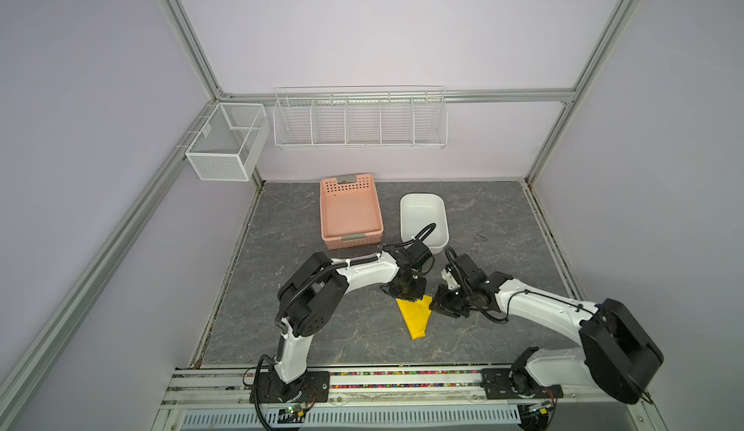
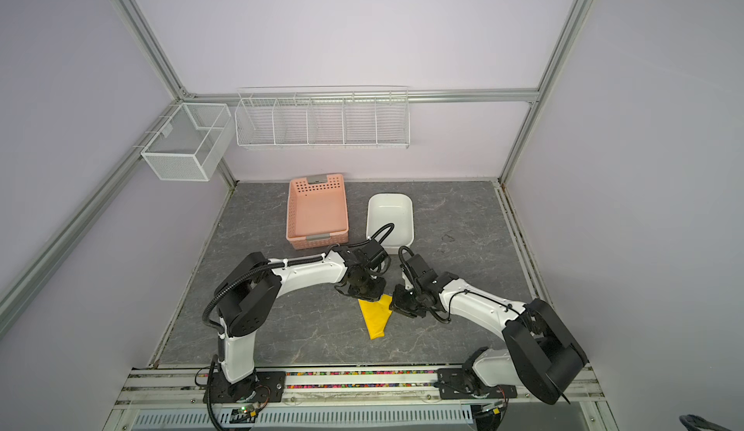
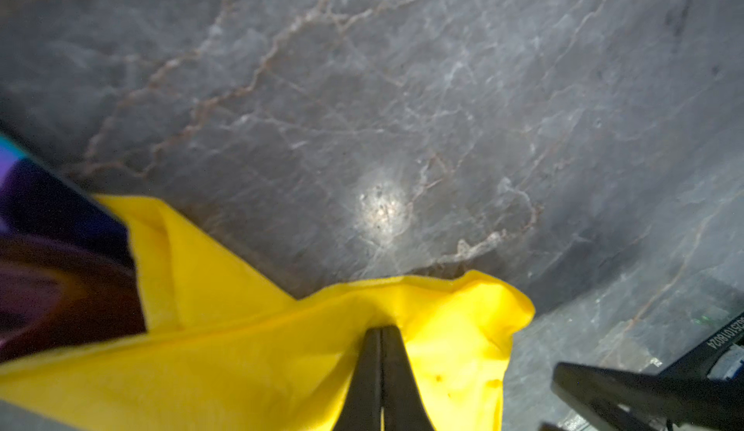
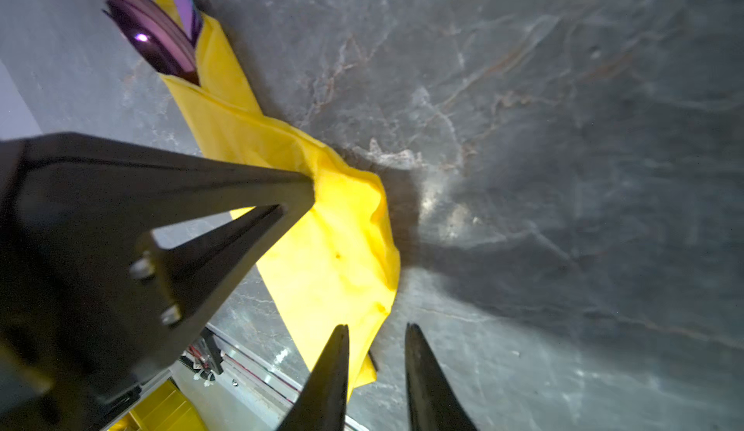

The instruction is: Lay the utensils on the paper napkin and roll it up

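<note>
Your left gripper [image 3: 380,330] pinches the loosely rolled yellow paper napkin [image 1: 416,316] on the grey marble table [image 1: 503,228], right gripper [image 4: 376,328] slightly spread and empty: pull and you may unroll it, spilling the shiny purple-headed utensils [image 4: 153,34].

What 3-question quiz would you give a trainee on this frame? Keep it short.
1. True or false: the left gripper is shut on the paper napkin.
2. What pokes out of one end of the napkin? A) the purple heads of the utensils B) a sponge C) nothing
3. Fill in: the right gripper has its fingers ____ (open or shut).
Key: 1 true; 2 A; 3 open.
</note>
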Controlling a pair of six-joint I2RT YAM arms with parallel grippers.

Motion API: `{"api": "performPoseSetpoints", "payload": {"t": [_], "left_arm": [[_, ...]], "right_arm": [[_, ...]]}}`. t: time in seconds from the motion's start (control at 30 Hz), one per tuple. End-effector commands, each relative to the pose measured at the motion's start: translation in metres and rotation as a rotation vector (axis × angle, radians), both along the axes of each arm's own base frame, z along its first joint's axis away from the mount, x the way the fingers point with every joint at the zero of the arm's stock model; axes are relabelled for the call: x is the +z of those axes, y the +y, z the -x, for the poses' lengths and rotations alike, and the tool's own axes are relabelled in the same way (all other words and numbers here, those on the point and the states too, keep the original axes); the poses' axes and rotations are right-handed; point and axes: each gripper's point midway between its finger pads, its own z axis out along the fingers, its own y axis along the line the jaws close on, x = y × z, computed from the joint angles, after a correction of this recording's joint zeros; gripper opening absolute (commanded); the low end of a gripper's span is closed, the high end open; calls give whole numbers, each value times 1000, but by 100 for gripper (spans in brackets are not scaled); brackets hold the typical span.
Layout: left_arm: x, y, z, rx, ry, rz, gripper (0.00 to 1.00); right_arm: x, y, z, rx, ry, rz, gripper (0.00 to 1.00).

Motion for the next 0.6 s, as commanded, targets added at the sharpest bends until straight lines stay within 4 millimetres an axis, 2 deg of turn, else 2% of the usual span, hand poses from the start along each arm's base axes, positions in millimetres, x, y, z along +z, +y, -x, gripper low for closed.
{"api": "performPoseSetpoints", "payload": {"t": [0.0, 0.1, 0.2, 0.3, 0.43, 0.57], "left_arm": [[-22, 8, -2, -12, 0, -63, 0], [-22, 8, -1, -14, 2, -61, 0], [-22, 8, -1, -13, 2, -61, 0], [-21, 8, -2, -13, -2, -61, 0], [-18, 8, -2, -13, -7, -54, 0], [-16, 8, -2, -13, -11, -52, 0]], "right_arm": [[8, 9, 7, 36, -2, -21, 21], [8, 33, 13, 93, 22, -88, 15], [-1, 43, 13, 116, 37, -82, 12], [-12, 46, 13, 123, 57, -69, 11], [-29, 42, 15, 126, 92, -26, 9], [-38, 36, 22, 125, 120, 4, 8]]}}
